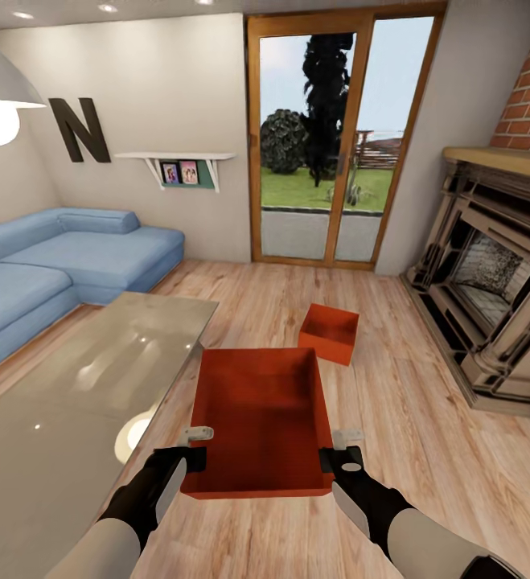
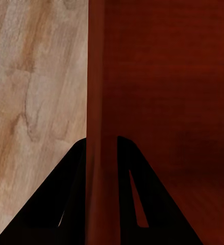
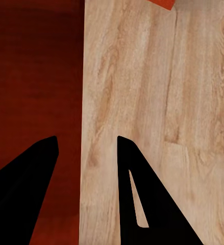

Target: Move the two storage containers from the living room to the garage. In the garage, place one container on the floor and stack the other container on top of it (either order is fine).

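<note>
In the living room, we hold the nearer storage container (image 1: 258, 418) between both arms, the left gripper (image 1: 191, 457) clamped over its left wall and the right gripper (image 1: 338, 460) straddling its right wall, one finger (image 3: 25, 189) inside, the other outside, though we cannot tell how firmly those jaws have closed. To carry it well, we judge both wrists must stay level and rise together so the bin does not twist. Forearms reach forward, roughly parallel. The second container (image 1: 329, 331) sits on the wood floor (image 1: 425, 450) just beyond the held one, toward the garden doors (image 1: 341, 137).
</note>
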Tool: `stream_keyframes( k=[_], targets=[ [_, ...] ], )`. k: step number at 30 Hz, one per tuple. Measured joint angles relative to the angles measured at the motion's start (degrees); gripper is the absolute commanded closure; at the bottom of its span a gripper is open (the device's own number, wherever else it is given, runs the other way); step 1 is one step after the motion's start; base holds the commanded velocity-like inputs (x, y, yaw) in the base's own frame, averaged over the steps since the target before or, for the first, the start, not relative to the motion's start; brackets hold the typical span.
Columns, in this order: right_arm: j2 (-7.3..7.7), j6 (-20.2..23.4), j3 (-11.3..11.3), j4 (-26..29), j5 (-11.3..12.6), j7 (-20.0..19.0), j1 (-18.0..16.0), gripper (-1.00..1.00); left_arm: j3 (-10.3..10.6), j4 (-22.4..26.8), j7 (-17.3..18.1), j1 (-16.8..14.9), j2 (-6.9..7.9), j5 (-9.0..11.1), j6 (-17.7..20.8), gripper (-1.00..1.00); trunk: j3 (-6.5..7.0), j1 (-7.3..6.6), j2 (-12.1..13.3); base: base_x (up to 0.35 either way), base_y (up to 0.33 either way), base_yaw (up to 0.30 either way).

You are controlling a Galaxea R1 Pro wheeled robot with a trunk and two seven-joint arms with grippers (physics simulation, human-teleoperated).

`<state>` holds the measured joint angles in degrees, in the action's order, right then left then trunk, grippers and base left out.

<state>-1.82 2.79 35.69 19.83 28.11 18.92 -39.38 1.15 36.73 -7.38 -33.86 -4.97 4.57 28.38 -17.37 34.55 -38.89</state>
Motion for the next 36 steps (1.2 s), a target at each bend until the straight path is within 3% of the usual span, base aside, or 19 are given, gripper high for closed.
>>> stream_keyframes(
  k=[36],
  targets=[
    [0.0,0.0,0.0,0.0,0.0,0.0,0.0,1.0,0.0,0.0,0.0,0.0,0.0,0.0,0.0,1.0,3.24,0.0,0.0,0.0,0.0,0.0]
  ],
)
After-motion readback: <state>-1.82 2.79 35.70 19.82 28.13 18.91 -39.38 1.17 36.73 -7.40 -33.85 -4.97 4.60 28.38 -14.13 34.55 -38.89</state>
